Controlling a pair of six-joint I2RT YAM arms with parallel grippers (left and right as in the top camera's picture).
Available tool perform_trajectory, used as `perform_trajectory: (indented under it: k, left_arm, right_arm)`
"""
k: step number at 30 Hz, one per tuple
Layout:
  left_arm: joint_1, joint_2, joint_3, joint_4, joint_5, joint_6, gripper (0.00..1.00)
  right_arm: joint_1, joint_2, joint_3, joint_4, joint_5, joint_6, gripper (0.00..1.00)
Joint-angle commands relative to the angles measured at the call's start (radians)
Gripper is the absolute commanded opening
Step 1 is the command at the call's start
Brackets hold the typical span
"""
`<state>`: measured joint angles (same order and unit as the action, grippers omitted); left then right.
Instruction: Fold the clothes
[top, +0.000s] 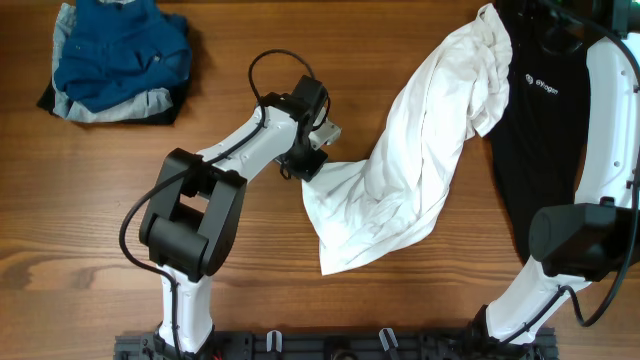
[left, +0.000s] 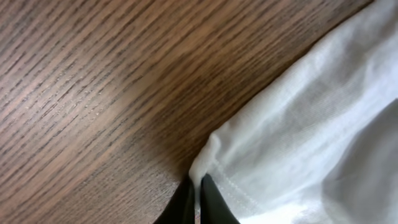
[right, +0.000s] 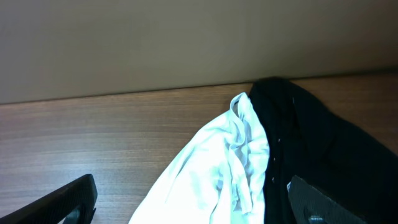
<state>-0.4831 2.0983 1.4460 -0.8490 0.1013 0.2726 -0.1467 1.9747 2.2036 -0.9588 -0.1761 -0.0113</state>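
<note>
The left gripper (left: 198, 202) is pressed together on the hem of the white T-shirt (left: 311, 124). Its two dark fingers (left: 212, 208) nip the stitched edge right at a corner of the cloth. Only the left wrist view shows this pinch, with bare table (left: 93, 81) beside it.

From overhead the same gripper (top: 305, 168) is mostly hidden under its own wrist, but that view gives the layout. The white T-shirt (top: 410, 160) lies crumpled in a long diagonal band from the middle of the table up to the far right. There its upper end overlaps the black shirt (top: 535, 130), which has a small white chest logo. A heap of blue garments (top: 120, 55) sits well apart at the far left corner.

The left arm (top: 240, 150) reaches from its base at the near edge, elbow bent, forearm angled toward the shirt's left corner. The right arm (top: 605, 110) stands tall along the right side, over the black shirt.

The right wrist view shows the right gripper (right: 193, 183) spread wide and holding nothing. It hovers above the place where the white T-shirt (right: 211, 168) meets the black shirt (right: 323, 137).
</note>
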Motion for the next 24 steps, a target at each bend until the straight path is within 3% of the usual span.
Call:
perform_trajectory:
  k: [1, 8, 16, 24]
  left_arm:
    - [-0.002, 0.045, -0.032, -0.014, -0.033, -0.047, 0.04]
    - [0.092, -0.186, 0.116, -0.036, -0.143, -0.238, 0.04]
    - [0.215, -0.448, 0.253, 0.072, -0.182, -0.237, 0.04]
    - [0.32, -0.615, 0.262, 0.072, -0.234, -0.259, 0.04]
  right_arm:
    - [0.004, -0.016, 0.01, -0.001, -0.028, 0.011, 1.0]
    - [0.009, -0.016, 0.01, -0.002, -0.092, 0.011, 1.0]
    - [0.042, -0.016, -0.023, -0.038, -0.091, 0.016, 1.0]
    - [0.085, 0.029, -0.252, 0.063, -0.091, 0.04, 0.99]
